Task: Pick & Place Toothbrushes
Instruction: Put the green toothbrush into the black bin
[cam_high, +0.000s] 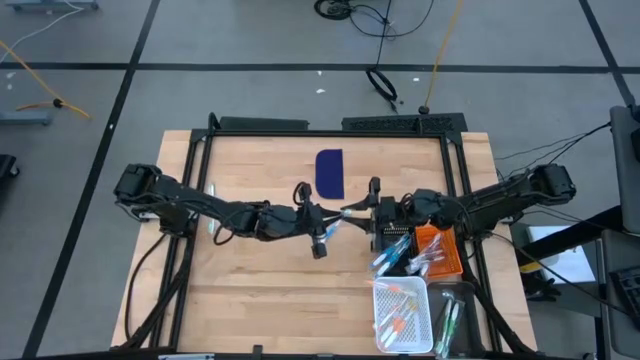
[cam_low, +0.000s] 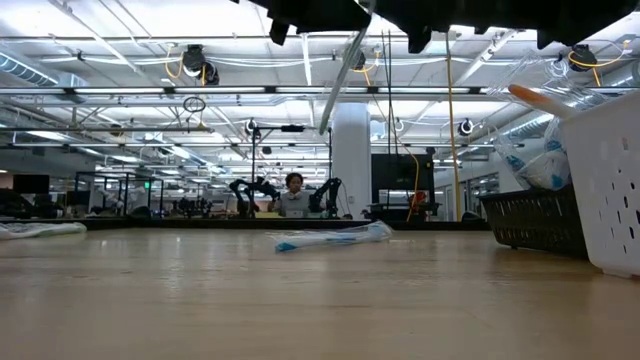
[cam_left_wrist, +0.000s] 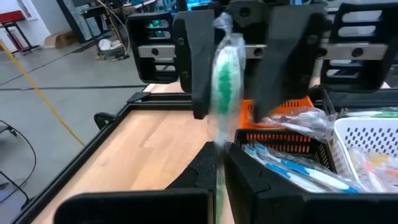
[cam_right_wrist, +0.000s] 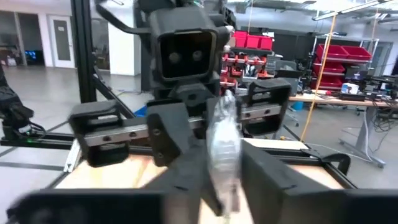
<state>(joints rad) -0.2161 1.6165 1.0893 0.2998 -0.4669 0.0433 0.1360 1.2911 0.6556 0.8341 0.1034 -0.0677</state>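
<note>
A green toothbrush (cam_left_wrist: 225, 81) in a clear wrapper hangs above the table's middle, between my two grippers. It is also visible in the high view (cam_high: 347, 212) and slanting in the low view (cam_low: 340, 80). My left gripper (cam_left_wrist: 219, 152), reaching in from the table's left (cam_high: 333, 220), is shut on it. My right gripper (cam_right_wrist: 224, 183) comes from the table's right (cam_high: 360, 210) and closes around the same toothbrush. Another wrapped toothbrush (cam_low: 330, 238), blue and white, lies flat on the table. My left gripper pinches the wrapped toothbrush partway along between its two fingers. The fingers come in about level from the table's left. The toothbrush is lifted clear of the table and slants up past the fingertips. My right gripper has its two fingers (cam_left_wrist: 194, 68) on either side of the toothbrush, pinching the wrapper between them. The fingers come in about level from the table's right, facing my left gripper. The toothbrush stays clear of the table.
At the right front stand a black basket (cam_high: 392, 240) with blue toothbrushes, an orange basket (cam_high: 445, 262), a white basket (cam_high: 385, 292) and a dark bin (cam_high: 468, 318). A dark blue flat rectangle (cam_high: 329, 172) lies at the far middle.
</note>
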